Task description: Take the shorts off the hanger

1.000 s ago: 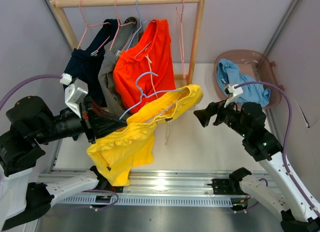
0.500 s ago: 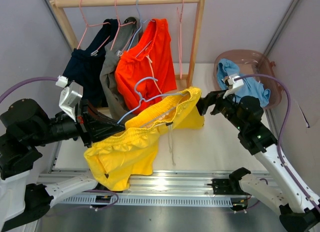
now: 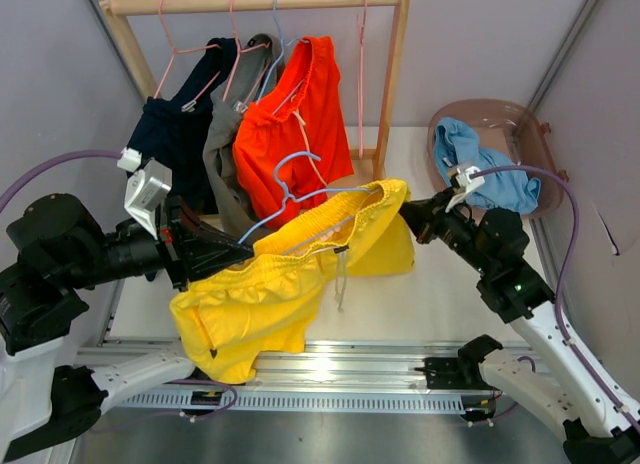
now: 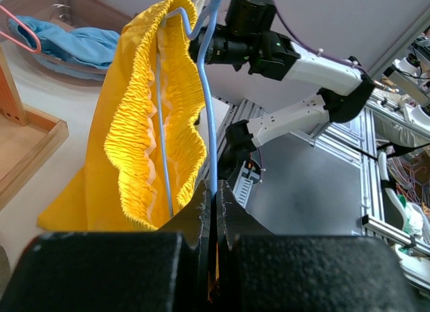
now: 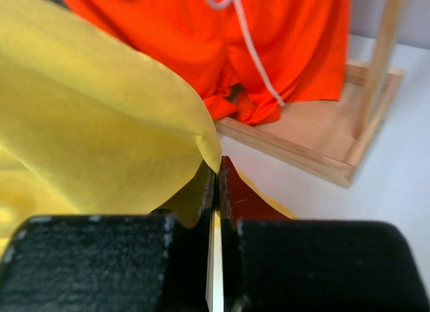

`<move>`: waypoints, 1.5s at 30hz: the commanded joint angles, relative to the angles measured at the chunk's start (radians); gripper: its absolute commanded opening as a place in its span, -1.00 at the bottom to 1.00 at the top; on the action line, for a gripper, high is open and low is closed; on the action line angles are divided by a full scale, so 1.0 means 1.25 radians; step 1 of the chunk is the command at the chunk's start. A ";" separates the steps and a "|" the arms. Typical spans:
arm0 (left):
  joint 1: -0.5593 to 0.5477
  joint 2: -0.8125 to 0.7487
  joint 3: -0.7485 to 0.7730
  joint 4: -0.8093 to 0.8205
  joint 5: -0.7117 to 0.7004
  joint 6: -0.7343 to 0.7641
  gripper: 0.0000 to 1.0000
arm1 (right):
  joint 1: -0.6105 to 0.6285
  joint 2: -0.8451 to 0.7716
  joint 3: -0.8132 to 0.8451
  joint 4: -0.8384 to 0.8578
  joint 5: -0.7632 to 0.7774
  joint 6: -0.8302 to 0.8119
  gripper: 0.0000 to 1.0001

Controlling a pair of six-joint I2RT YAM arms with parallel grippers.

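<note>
The yellow shorts (image 3: 270, 294) hang by their waistband on a light blue wire hanger (image 3: 290, 189), held off the rack over the table. My left gripper (image 3: 245, 252) is shut on the hanger's wire (image 4: 209, 110), which runs up between its fingertips in the left wrist view. My right gripper (image 3: 405, 216) is shut on the right edge of the yellow shorts (image 5: 87, 124), with the cloth pinched between its jaws (image 5: 218, 171). On the rack behind hang orange shorts (image 3: 295, 119), grey shorts (image 3: 222, 154) and navy shorts (image 3: 175, 129).
The wooden rack (image 3: 395, 74) stands at the back, with an empty pink hanger (image 3: 360, 74) at its right end. A brown basin (image 3: 530, 119) at the back right holds light blue shorts (image 3: 480, 164). The rack's wooden base (image 5: 316, 157) lies just beyond my right gripper.
My right gripper has gone from open to shut on the edge of the yellow shorts. The left gripper has stayed shut on the hanger, shifting only slightly.
</note>
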 commanded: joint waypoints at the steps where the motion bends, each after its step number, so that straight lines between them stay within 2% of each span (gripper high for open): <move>1: -0.006 0.003 0.013 0.049 -0.029 -0.002 -1.00 | -0.017 -0.046 0.013 -0.011 0.148 0.001 -1.00; 4: -0.006 -0.001 0.010 0.038 -0.052 0.002 -1.00 | -0.075 -0.084 0.018 -0.062 0.202 0.015 -1.00; 8: -0.006 -0.003 0.009 0.032 -0.066 0.000 -1.00 | -0.268 -0.094 0.026 -0.122 0.154 0.058 -1.00; 12: -0.006 -0.007 0.015 0.026 -0.070 0.003 -1.00 | -0.391 -0.091 0.030 -0.154 0.143 0.079 -1.00; 15: -0.006 -0.011 0.009 0.022 -0.076 0.004 -1.00 | -0.437 -0.085 0.031 -0.163 0.126 0.082 -1.00; 19: -0.006 -0.011 0.010 0.020 -0.084 0.007 -1.00 | -0.439 -0.095 0.011 -0.154 0.115 0.102 -1.00; 23: -0.006 -0.011 0.022 0.012 -0.109 0.008 -1.00 | -0.444 -0.108 -0.002 -0.182 0.236 0.087 -1.00; 26: -0.009 -0.012 0.027 0.011 -0.114 0.007 -1.00 | -0.465 -0.100 0.014 -0.195 0.226 0.077 -1.00; 31: -0.009 0.002 0.014 0.009 -0.153 0.014 -1.00 | -0.465 -0.124 -0.007 -0.173 0.105 0.123 -1.00; 34: -0.009 0.019 0.000 0.038 -0.174 0.020 -1.00 | -0.455 -0.161 -0.050 -0.102 -0.081 0.133 -1.00; 35: -0.009 0.026 -0.005 0.059 -0.201 0.024 -1.00 | -0.428 -0.171 -0.061 -0.075 -0.208 0.134 -1.00; 37: -0.008 0.062 -0.005 0.075 -0.237 0.030 -1.00 | -0.367 -0.191 -0.054 -0.055 -0.268 0.116 -1.00; 41: -0.008 0.141 0.022 0.164 -0.389 0.054 -1.00 | -0.130 -0.180 0.027 -0.169 -0.186 0.038 -1.00; 44: -0.009 0.225 0.071 0.196 -0.462 0.063 -1.00 | -0.046 -0.194 0.074 -0.220 -0.081 0.027 -1.00; 45: -0.009 0.251 0.090 0.168 -0.533 0.059 -1.00 | -0.018 -0.202 0.087 -0.247 0.016 0.022 -1.00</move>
